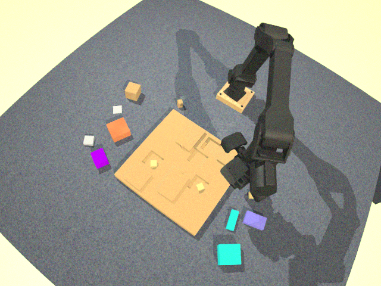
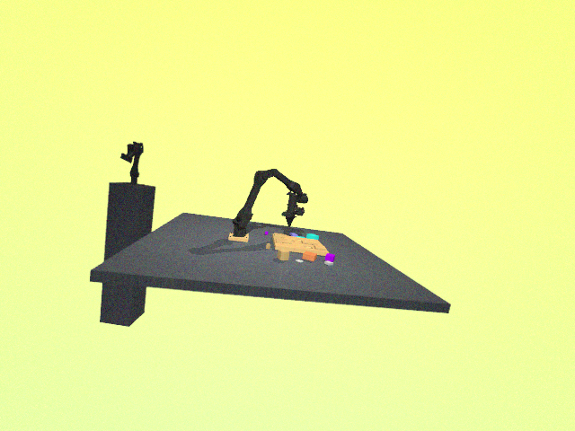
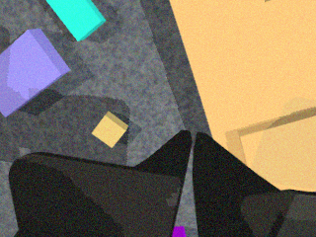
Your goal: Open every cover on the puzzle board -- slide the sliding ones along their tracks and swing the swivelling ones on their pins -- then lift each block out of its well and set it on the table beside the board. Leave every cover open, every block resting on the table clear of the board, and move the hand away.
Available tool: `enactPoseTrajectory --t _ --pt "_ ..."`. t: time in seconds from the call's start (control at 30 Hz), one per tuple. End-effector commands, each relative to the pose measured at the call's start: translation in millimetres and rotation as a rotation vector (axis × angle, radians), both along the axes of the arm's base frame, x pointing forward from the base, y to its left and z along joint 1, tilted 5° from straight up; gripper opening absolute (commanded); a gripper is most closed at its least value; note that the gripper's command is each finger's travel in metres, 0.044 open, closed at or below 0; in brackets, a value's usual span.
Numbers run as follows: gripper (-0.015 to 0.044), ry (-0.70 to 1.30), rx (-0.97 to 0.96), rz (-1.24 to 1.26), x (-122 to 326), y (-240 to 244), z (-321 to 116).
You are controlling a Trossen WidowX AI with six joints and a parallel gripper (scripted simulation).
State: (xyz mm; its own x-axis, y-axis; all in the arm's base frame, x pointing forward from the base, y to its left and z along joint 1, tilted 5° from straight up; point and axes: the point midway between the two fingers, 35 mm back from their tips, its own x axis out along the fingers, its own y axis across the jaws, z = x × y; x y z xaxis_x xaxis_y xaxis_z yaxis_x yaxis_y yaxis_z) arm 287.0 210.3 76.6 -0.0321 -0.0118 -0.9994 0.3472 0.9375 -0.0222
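Observation:
The wooden puzzle board has same-coloured cover panels and shallow recesses. One pale yellow cube and another pale yellow cube are at two recesses; I cannot tell how deep they sit. A small yellow block lies on the table off the board's right side. A small tan block lies off the upper corner. My gripper is shut and empty, above the board's right edge. The hand hides part of that edge.
A lavender block, a cyan bar and a cyan block lie at lower right. Orange, purple, tan and white blocks stand left of the board. Another purple piece is near the arm.

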Motion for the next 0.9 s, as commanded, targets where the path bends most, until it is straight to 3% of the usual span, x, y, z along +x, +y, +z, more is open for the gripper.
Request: enactPoseTrajectory --t 0.0,0.87 --pt "0.0000 -0.010 -0.004 -0.036 18.3 -16.8 2.7" --pt "0.0000 -0.004 -0.024 -0.286 95.1 -139.7 2.4"
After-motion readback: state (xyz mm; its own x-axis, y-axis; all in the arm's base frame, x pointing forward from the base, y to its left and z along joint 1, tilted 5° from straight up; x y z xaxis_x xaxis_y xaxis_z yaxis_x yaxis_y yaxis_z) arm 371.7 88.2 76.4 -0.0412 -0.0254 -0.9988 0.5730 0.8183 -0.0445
